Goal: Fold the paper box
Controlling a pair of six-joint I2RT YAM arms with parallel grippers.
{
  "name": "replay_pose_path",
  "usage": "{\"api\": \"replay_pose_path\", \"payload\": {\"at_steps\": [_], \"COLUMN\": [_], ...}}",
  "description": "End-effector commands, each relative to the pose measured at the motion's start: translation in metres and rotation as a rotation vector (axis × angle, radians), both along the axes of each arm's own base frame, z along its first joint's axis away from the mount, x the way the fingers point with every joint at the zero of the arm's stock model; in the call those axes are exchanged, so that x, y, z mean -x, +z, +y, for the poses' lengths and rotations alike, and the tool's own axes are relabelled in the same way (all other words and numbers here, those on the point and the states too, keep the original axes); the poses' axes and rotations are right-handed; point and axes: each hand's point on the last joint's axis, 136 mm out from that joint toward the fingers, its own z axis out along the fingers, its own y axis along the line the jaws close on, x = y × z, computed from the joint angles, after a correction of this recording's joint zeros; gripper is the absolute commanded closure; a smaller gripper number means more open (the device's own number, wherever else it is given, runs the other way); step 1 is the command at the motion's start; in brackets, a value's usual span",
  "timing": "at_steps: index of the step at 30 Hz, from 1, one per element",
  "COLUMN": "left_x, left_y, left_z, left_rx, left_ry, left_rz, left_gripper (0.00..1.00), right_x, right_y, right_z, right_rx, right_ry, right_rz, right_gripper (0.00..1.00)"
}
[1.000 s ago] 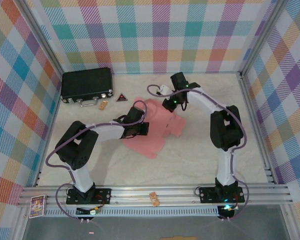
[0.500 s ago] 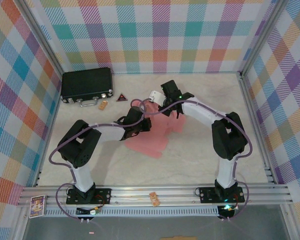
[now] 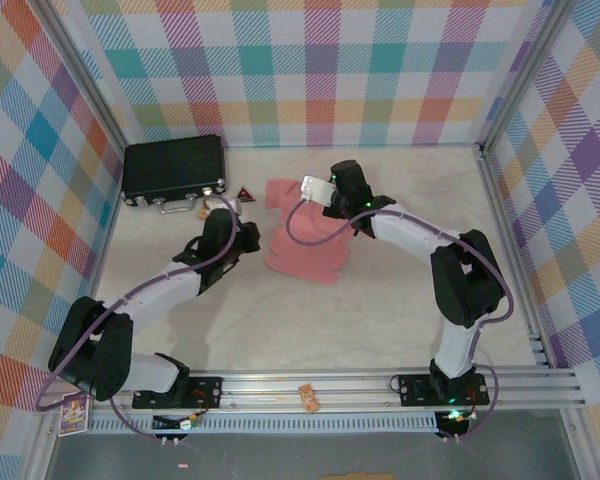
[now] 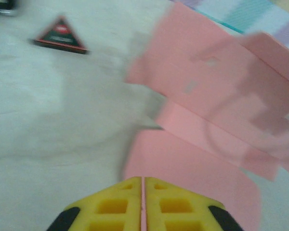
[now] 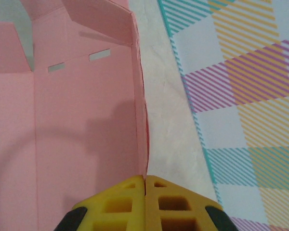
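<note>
— What lies nearest us?

— A small orange object (image 3: 308,397) sits on the rail between our two bases. Beyond it we see bare table (image 3: 380,310).

— And our left gripper (image 4: 142,179)?

— Its yellow fingers are pressed together with only a thin seam between them. They sit just short of the nearest flap of the paper box (image 3: 305,250), and from above we see a little table between the two.

— Where is the paper box?

— It is around mid-table, towards the far side, between our two wrists. It is a salmon-pink sheet, partly folded: the near part lies flat and a far panel is lifted.

— And our right gripper (image 5: 145,177)?

— It is closed on the card. The edge of a panel runs straight down into the seam between its fingers. We see two small slots further along that panel, with flaps standing up past them.

— What is further off?

— A black triangular plaque (image 4: 61,33) with a red border lies left of the box. Behind that is the black hard case (image 3: 173,165) with metal latches, in the far left corner. The plaid wall (image 5: 241,72) closes it all in.
</note>
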Motion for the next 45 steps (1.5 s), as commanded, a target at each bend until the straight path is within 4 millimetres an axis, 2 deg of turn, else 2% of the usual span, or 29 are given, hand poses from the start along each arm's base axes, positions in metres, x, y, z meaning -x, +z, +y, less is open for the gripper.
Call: {"api": "replay_pose_path", "payload": {"at_steps": [1,7,15,22,27,30,33,37,45], "left_x": [-0.002,-0.033,-0.080,-0.109,-0.122,-0.121,-0.116,-0.120,-0.164], "left_y": [-0.018,-0.033,-0.049,-0.063,-0.064,-0.062,-0.053,-0.039,-0.046], "left_z": [0.037,0.060,0.053,0.076,0.084,0.100,0.105,0.103,0.066], "left_rx": [-0.047,-0.039,-0.044,-0.118,-0.142,-0.156,-0.142,-0.111,0.031], "left_ry": [0.096,0.134,0.111,0.244,0.308,0.395,0.415,0.392,0.200], "left_rz": [0.075,0.129,0.179,0.225,0.235,0.241,0.197,0.128,0.148], "left_gripper": [0.88,0.86,0.85,0.86,0.86,0.87,0.88,0.85,0.89], "right_x": [0.003,0.013,0.025,0.039,0.044,0.044,0.043,0.045,0.048], "right_y": [0.034,0.030,0.025,0.018,0.007,0.006,0.002,0.001,-0.005], "right_z": [0.012,0.024,0.041,0.051,0.053,0.052,0.052,0.055,0.058], "right_rx": [-0.016,0.003,0.038,0.044,0.055,0.052,0.059,0.053,0.059], "right_ry": [0.093,0.142,0.169,0.181,0.185,0.180,0.179,0.184,0.193], "right_rz": [-0.162,-0.276,-0.438,-0.508,-0.498,-0.486,-0.473,-0.465,-0.455], "right_gripper": [1.00,1.00,1.00,1.00,1.00,1.00,1.00,1.00,1.00]}}
